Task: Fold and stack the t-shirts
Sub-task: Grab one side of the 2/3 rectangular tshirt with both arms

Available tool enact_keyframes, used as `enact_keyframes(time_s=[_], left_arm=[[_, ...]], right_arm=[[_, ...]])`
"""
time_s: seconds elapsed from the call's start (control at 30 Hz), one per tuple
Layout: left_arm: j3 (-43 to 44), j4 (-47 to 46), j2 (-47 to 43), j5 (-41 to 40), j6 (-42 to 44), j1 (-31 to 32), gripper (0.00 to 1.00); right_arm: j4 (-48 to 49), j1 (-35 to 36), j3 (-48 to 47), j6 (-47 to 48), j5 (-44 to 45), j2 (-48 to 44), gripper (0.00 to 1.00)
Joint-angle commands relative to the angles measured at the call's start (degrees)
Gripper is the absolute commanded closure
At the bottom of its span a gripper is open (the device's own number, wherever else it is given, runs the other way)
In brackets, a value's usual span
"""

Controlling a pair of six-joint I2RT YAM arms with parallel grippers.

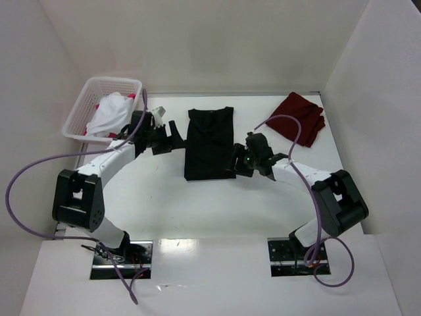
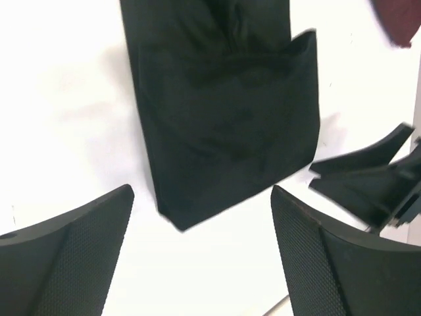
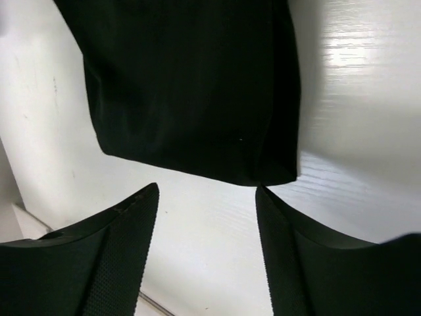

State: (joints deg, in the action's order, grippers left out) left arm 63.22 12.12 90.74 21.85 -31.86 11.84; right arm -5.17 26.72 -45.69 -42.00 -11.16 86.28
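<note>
Basket: a white basket (image 1: 113, 80) sits at 10 o'clock on the white table (image 1: 217, 217).
White t-shirt: the white t-shirt (image 1: 108, 117) lies bunched up inside the basket. A bit of pink-red cloth (image 1: 132, 97) peeks out at its 1 o'clock.
Left claw: the left claw (image 1: 174, 137) is just beside the black t-shirt, at its 9 o'clock. Its 2 fingers (image 2: 85, 243) are spread wide with nothing between them.
Black t-shirt: the black t-shirt (image 1: 209, 141) lies flat in the middle of the table. It is folded into 1 long strip, with the neck end at 12 o'clock.
Right claw: the right claw (image 1: 234, 160) is at the shirt's 4 o'clock, right by its edge. Its fingers (image 3: 125, 243) are spread apart and hold nothing.
Maroon t-shirt: the maroon t-shirt (image 1: 300, 117) lies folded at 2 o'clock on the table, well apart from both claws.
</note>
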Motion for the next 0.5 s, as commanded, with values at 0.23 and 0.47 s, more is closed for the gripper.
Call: enact_keyframes(time_s=[0.23, 0.47], left_arm=[[-12.06, -3.42, -1.0, 2.5, -3.83, 3.46, 0.14], [-14.27, -5.17, 1.1, 3.11, -5.06, 5.39, 0.2]], right_arm=[[-1.25, 0.7, 3.67, 1.66, 6.24, -2.17, 0.39], [-0.63, 0.7, 4.3, 1.66, 6.85, -0.06, 0.42]])
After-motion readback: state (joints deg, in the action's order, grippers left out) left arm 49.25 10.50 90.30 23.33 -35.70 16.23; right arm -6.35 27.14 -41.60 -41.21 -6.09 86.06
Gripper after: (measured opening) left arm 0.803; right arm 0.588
